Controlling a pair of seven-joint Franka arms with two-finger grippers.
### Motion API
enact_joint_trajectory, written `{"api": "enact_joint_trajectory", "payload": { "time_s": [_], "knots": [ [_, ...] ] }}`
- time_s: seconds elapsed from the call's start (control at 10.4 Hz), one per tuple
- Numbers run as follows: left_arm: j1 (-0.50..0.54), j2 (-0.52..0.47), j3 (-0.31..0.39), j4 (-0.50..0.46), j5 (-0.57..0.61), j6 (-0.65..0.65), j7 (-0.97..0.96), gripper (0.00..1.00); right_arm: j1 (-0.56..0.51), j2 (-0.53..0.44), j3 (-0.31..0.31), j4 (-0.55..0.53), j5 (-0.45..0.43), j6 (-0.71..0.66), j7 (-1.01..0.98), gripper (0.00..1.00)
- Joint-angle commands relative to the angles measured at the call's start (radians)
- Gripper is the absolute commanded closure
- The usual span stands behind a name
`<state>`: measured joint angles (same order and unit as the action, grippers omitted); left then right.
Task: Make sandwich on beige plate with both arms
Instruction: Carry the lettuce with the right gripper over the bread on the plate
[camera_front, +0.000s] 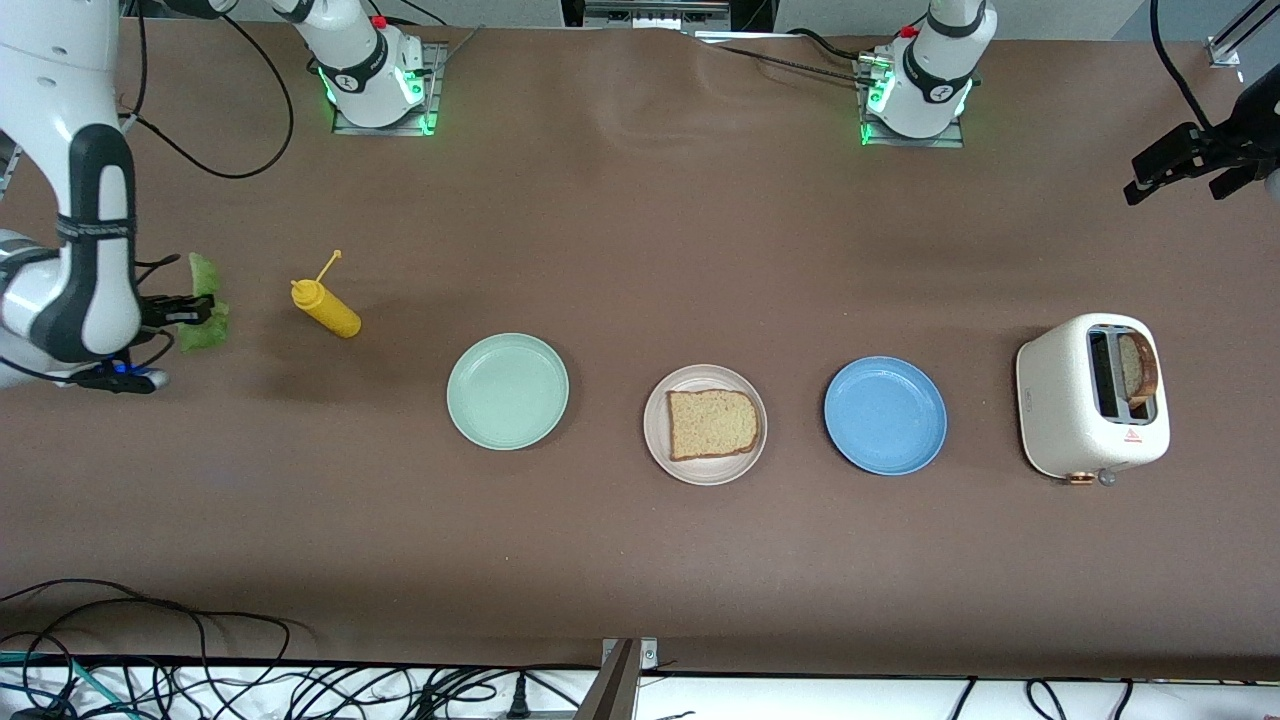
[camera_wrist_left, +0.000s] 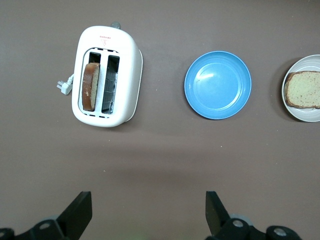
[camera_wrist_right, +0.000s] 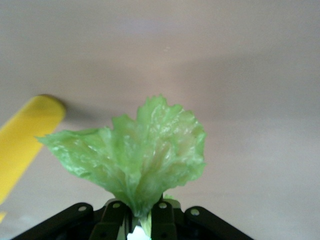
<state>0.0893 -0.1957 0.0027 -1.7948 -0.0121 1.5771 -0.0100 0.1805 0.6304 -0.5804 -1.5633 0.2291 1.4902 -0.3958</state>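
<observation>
The beige plate (camera_front: 705, 424) sits mid-table between a mint green plate (camera_front: 507, 390) and a blue plate (camera_front: 885, 415); one brown bread slice (camera_front: 711, 423) lies on it. A second slice (camera_front: 1138, 368) stands in the white toaster (camera_front: 1092, 395). My right gripper (camera_front: 190, 312) is shut on a frilly green lettuce leaf (camera_wrist_right: 140, 157), held in the air at the right arm's end of the table, beside the yellow mustard bottle (camera_front: 326, 307). My left gripper (camera_front: 1160, 172) is open and empty, up over the left arm's end of the table; its fingers (camera_wrist_left: 77, 215) frame bare table.
The left wrist view shows the toaster (camera_wrist_left: 106, 75), blue plate (camera_wrist_left: 218, 84) and part of the beige plate (camera_wrist_left: 295, 107) with its slice (camera_wrist_left: 303, 89). Cables lie along the table edge nearest the front camera (camera_front: 250, 680).
</observation>
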Motion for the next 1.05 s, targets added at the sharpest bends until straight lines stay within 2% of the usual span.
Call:
{"api": "enact_joint_trajectory", "payload": {
  "time_s": [0.0,0.29,0.48,0.57,0.67,0.96],
  "knots": [
    [0.006,0.015,-0.009,0.034,0.034,-0.022,-0.004,0.00,0.017,0.009,-0.006,0.222,-0.016,-0.195,0.005,1.00],
    [0.004,0.015,-0.009,0.034,0.034,-0.022,-0.004,0.00,0.083,0.009,0.005,0.423,-0.001,-0.290,0.002,1.00],
    [0.004,0.015,-0.009,0.034,0.034,-0.022,-0.004,0.00,0.192,0.009,0.004,0.480,0.042,-0.286,0.008,1.00],
    [0.004,0.016,-0.009,0.034,0.034,-0.022,-0.004,0.00,0.241,0.009,0.001,0.488,0.100,-0.268,0.011,1.00],
    [0.004,0.016,-0.009,0.034,0.034,-0.022,-0.004,0.00,0.293,0.009,0.002,0.488,0.131,-0.208,0.049,1.00],
    [0.006,0.016,-0.009,0.034,0.034,-0.022,-0.004,0.00,0.492,0.018,0.010,0.489,0.131,0.025,0.100,1.00]
  ]
}}
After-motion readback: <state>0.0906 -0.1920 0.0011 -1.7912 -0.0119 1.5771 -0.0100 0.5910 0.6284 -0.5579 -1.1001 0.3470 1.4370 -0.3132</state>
